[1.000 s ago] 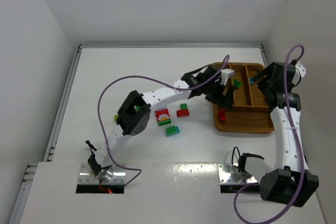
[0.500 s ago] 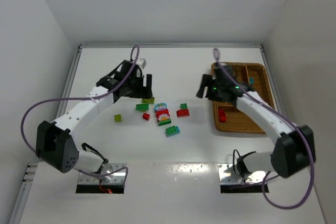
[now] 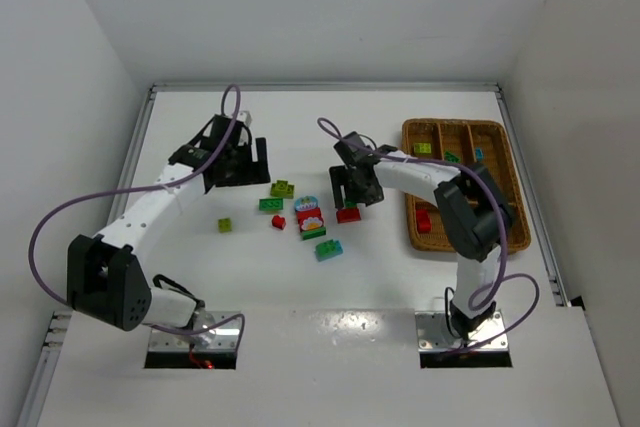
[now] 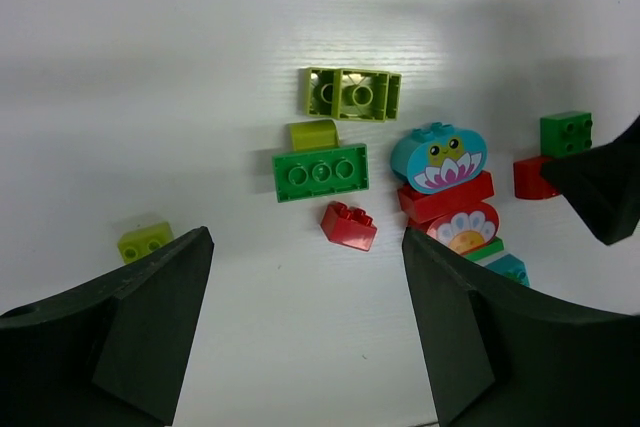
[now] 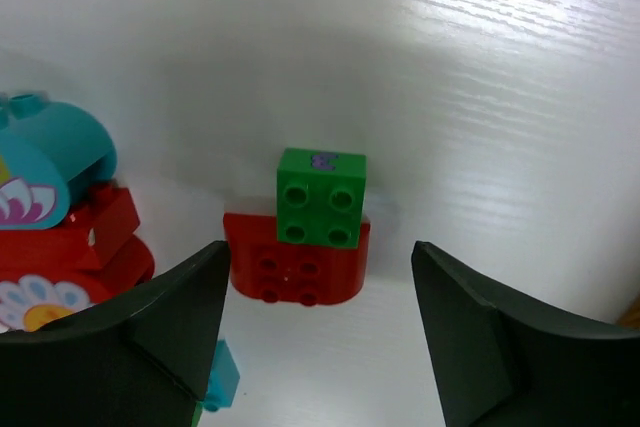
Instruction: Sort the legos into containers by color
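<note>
Both arms reach over the table (image 3: 380,277), seen from above. The L gripper (image 4: 305,247) hangs with its fingers (image 4: 150,327) wide apart and nothing between them, over the loose legos left of centre. Under it a lime brick (image 4: 352,94) lies studs-down. A lime curved bit (image 4: 312,134) is just near of it, w/ a green brick (image 4: 320,173) next to that. A small red brick (image 4: 349,225) sits just near of the green one, and a small lime brick (image 4: 145,243) is well off to the left. Just right of this group is a stack (image 4: 445,197): teal flower-print cap at the far end, red blocks below. A teal brick (image 3: 328,249) lies just near of the stack, the lego closest to the arm bases. The R gripper (image 5: 320,247) is right of the stack, its own fingers (image 5: 130,347) also spread and holding nothing. They flank a green square brick (image 5: 322,197) touching a red rounded brick (image 5: 296,257); can't tell if the two are stacked or side by side. The tray (image 3: 450,124) sits at the table's right side, well apart from the L gripper. A red piece (image 3: 424,219) is at the left of its wide near compartment. Green pieces (image 3: 422,148) and a teal piece (image 3: 478,154) are at the far end.
</note>
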`<action>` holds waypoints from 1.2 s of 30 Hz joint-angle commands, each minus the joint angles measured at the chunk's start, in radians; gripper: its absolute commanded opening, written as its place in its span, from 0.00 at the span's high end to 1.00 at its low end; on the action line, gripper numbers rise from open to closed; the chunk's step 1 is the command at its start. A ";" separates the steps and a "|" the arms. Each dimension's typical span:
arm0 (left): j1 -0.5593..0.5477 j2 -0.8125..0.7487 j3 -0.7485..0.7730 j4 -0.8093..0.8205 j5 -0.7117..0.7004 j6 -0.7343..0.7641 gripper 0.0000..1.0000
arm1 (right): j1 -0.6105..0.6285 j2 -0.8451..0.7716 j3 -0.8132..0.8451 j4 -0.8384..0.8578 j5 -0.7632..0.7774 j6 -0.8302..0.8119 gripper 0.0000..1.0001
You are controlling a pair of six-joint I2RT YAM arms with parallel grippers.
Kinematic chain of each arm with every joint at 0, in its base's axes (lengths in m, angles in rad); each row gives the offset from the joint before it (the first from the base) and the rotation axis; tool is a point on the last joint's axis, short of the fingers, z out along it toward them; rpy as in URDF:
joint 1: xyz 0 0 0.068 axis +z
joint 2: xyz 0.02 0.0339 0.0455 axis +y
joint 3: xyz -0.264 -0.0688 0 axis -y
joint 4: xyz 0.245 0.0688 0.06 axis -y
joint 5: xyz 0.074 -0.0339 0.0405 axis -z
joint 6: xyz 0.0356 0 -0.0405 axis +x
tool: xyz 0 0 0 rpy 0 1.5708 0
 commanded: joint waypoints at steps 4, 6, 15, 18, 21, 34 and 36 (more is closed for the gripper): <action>0.007 -0.033 -0.017 0.004 0.010 -0.003 0.17 | -0.003 0.067 0.069 0.046 0.025 -0.010 0.37; 0.016 -0.033 -0.017 0.004 0.010 -0.003 0.17 | -0.003 0.093 0.078 0.061 0.025 -0.010 0.45; 0.016 -0.024 0.003 0.004 0.010 0.017 0.17 | -0.026 0.061 0.116 0.038 0.091 -0.010 0.75; 0.016 -0.014 0.013 0.004 0.030 0.026 0.17 | -0.063 -0.024 0.101 0.027 0.140 -0.010 0.75; 0.016 -0.005 0.013 0.004 0.039 0.026 0.17 | -0.161 -0.173 0.025 0.049 0.180 0.010 0.75; 0.016 0.013 0.013 0.004 0.048 0.035 0.17 | -0.693 -0.365 -0.192 0.191 0.237 0.123 0.74; 0.016 0.013 0.013 0.004 0.048 0.035 0.17 | -0.726 -0.339 -0.174 0.201 0.212 0.123 0.71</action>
